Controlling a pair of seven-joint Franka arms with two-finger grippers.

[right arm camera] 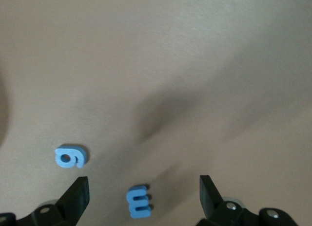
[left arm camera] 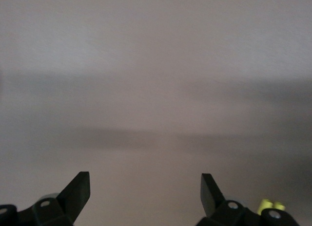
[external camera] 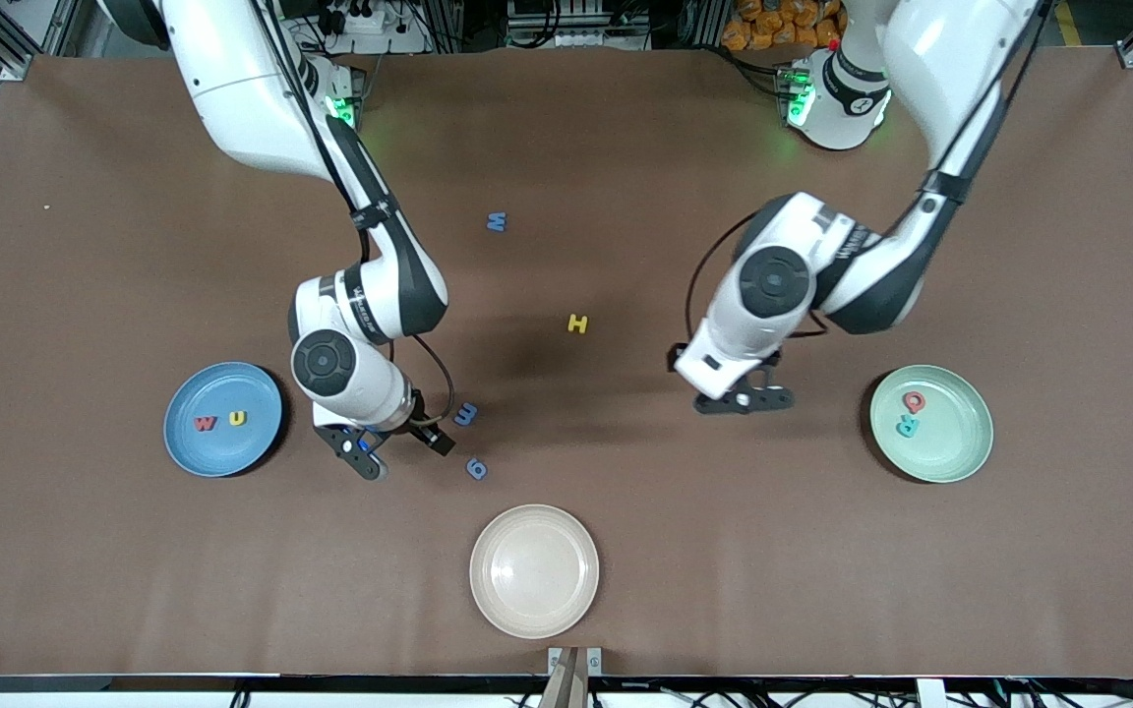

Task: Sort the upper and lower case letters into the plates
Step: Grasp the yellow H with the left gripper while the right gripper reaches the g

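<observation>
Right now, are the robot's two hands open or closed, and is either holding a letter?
Left gripper: open, holding nothing, over bare table.
Right gripper: open, holding nothing, beside two blue letters.

Two white Franka arms with dark joints

Glossy white shells are joined by black bands; black cables are routed alongside, green lights are lit at the bases, and black two-finger grippers are fitted.

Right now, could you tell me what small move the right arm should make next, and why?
Probably lower the right pincer onto the blue E-shaped letter and close. Its fingers are open and empty, with that letter on the table between them in the right wrist view; the blue g-shaped letter lies off to one side. The left pincer waits open over bare table.
</observation>
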